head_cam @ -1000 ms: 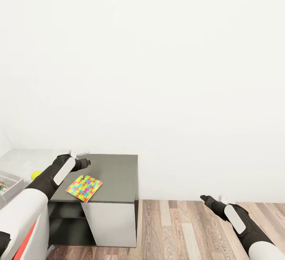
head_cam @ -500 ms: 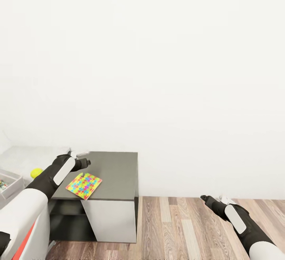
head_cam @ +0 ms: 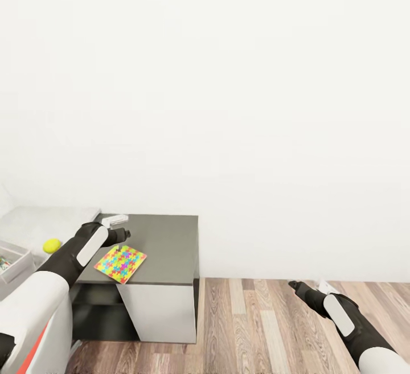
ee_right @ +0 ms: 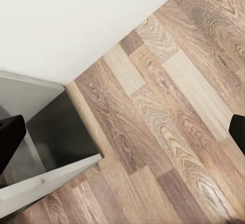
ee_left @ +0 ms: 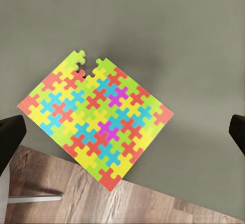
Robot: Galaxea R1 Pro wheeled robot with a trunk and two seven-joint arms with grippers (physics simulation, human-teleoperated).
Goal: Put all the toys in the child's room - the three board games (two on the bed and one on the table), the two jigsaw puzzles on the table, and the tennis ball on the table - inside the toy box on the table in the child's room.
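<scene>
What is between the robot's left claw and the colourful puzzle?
Nothing. In the left wrist view the left gripper hangs open above the jigsaw puzzle, which lies on the dark grey side unit, one corner over the edge.

Bare dark top (head_cam: 165, 243) around jigsaw puzzle (head_cam: 120, 261).

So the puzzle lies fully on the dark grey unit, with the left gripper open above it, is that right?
Not quite. The puzzle is not fully on the dark grey unit: the left wrist view shows one corner sticking out past the unit's edge, over the wood floor. The rest holds: the left gripper is open above it.
</scene>
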